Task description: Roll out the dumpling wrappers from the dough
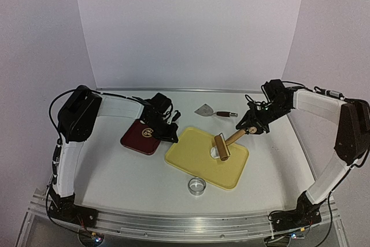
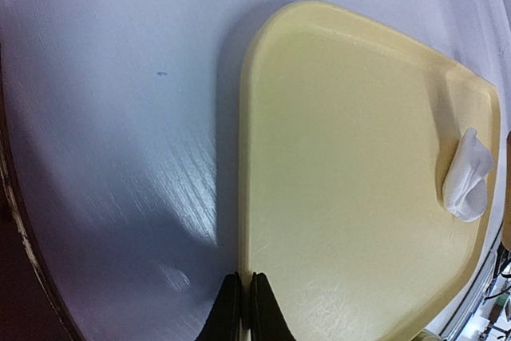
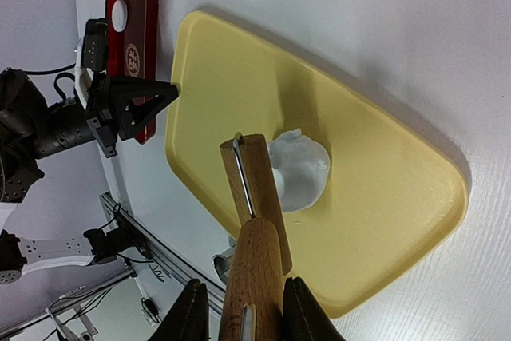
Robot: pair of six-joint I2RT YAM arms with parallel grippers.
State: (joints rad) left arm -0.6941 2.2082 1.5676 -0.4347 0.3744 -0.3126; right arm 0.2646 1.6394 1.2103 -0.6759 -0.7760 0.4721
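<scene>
The dough (image 1: 213, 152) is a soft white lump lying on the yellow tray (image 1: 193, 163), near its middle. The overhead view shows little of the lump, since the barrel of the wooden rolling pin (image 1: 222, 146) covers one side. The right wrist view shows it better: a rounded, crumpled mass (image 3: 302, 172) with the barrel's end over its edge. Whether the pin presses in cannot be told. The right end effector (image 3: 249, 313) grips the pin's handle, one finger on each side. The left wrist view shows the left end effector (image 2: 243, 309) shut tight, its fingertips together right at the tray's rim (image 2: 247, 197), with the dough (image 2: 467, 177) farther across the tray. From above, a dark red tin (image 1: 140, 137) lies on the counter (image 1: 115, 172) just beside the tray, under the left arm. A shiny ring cutter (image 1: 197, 185) stands near the tray's front edge, and a scraper (image 1: 211, 111) lies behind it.
</scene>
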